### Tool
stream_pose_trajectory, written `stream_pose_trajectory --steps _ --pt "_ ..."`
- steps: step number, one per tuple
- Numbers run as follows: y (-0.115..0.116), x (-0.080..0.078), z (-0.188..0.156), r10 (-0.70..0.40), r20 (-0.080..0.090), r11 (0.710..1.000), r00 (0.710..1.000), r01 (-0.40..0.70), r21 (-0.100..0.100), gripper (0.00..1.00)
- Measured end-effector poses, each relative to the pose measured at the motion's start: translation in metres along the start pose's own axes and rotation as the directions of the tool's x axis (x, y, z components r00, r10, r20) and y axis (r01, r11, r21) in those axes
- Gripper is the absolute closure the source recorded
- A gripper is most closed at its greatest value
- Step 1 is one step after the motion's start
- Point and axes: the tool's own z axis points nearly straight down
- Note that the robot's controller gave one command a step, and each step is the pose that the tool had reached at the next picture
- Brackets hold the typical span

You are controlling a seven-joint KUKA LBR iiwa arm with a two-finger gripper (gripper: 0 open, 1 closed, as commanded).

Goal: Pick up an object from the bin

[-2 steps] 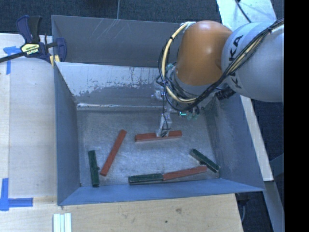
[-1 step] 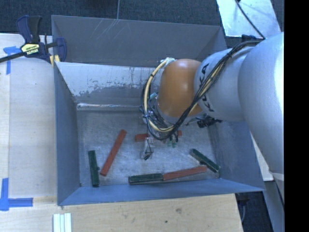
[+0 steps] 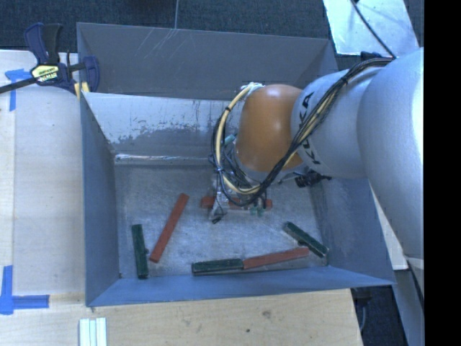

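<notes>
end effector (image 3: 218, 211) low, centre | opening: cannot tell | nearest red stick (image 3: 169, 227): long axis diagonal, upper end rightward

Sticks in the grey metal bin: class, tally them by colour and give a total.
Dark green flat sticks: 3
Red-brown flat sticks: 2
Total: 5, not counting a reddish piece half hidden beneath the gripper.
</notes>
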Motion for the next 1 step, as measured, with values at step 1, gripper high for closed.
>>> stream_pose_trajectory --steps 1 --pt "0.041 -0.0255 -0.0884 -0.03 0.006 1.0 1.0 0.03 -0.003 1.0"
